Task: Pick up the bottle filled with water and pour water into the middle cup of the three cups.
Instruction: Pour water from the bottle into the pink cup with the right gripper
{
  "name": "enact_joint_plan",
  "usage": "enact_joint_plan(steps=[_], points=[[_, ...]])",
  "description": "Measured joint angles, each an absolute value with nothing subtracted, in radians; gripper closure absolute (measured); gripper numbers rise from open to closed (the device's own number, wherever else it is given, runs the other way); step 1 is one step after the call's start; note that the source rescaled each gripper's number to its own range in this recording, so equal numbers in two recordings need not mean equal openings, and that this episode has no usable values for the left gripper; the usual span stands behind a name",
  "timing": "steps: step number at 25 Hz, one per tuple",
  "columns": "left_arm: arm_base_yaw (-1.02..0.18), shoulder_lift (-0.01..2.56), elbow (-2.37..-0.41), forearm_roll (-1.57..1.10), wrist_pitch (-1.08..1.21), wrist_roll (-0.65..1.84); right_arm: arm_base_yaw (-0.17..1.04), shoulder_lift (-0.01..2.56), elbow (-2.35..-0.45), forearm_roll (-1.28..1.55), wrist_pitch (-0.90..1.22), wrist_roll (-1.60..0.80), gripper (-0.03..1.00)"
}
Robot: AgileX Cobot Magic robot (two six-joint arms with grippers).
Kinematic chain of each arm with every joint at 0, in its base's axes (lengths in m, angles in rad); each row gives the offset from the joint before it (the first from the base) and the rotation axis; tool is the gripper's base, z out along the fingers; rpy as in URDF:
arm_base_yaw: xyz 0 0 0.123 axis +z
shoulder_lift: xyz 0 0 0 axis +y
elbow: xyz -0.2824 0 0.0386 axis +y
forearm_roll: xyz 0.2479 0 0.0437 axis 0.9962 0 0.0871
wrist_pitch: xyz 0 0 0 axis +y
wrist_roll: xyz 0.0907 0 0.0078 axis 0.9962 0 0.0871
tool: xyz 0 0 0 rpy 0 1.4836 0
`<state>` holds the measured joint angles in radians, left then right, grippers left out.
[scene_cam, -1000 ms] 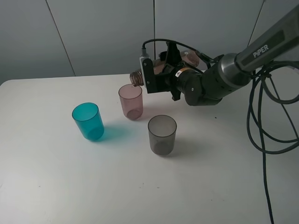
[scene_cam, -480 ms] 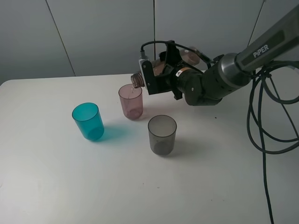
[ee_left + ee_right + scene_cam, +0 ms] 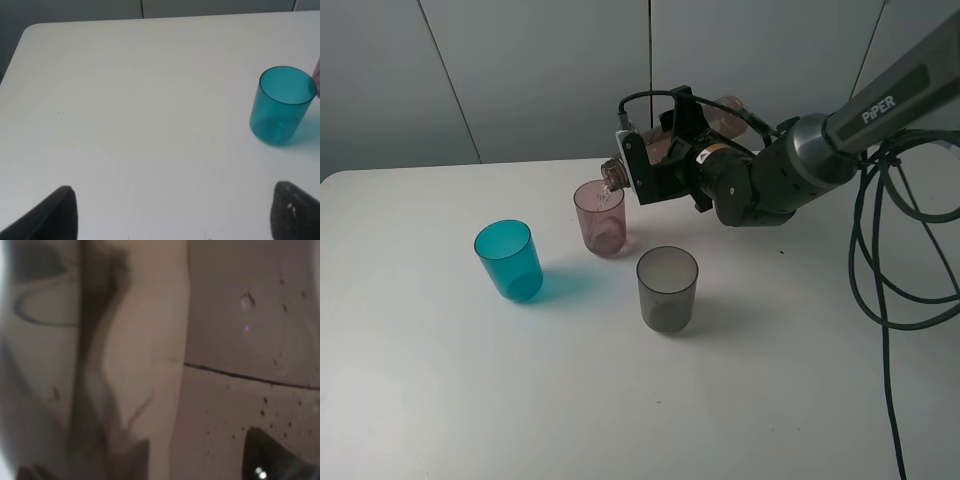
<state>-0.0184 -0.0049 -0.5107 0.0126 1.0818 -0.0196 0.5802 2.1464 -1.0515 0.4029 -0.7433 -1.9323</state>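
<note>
The brownish bottle (image 3: 612,172) lies almost level in my right gripper (image 3: 665,152), which is shut on it. Its neck dips just over the rim of the pink middle cup (image 3: 600,218), and its base points up and back. A thin stream seems to run from the neck into that cup. In the right wrist view the bottle (image 3: 150,360) fills the frame as a brownish blur. The teal cup (image 3: 509,260) stands left of the pink one and the smoky grey cup (image 3: 667,290) in front to the right. My left gripper (image 3: 175,220) is open, with the teal cup (image 3: 282,105) well beyond it.
The white table (image 3: 470,400) stretches wide in front of the cups. Black cables (image 3: 890,250) hang along the right side by my right arm. A grey panelled wall stands behind the table's far edge.
The bottle has tipped a little further, its neck dropping closer to the pink cup's rim and its base rising. The cups have not moved.
</note>
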Motion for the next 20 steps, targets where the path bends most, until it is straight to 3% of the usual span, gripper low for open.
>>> enact_joint_plan(steps=[20], points=[[-0.018, -0.005, -0.511, 0.013, 1.082, -0.020, 0.580, 2.146, -1.071, 0.403, -0.750, -2.000, 0.97]])
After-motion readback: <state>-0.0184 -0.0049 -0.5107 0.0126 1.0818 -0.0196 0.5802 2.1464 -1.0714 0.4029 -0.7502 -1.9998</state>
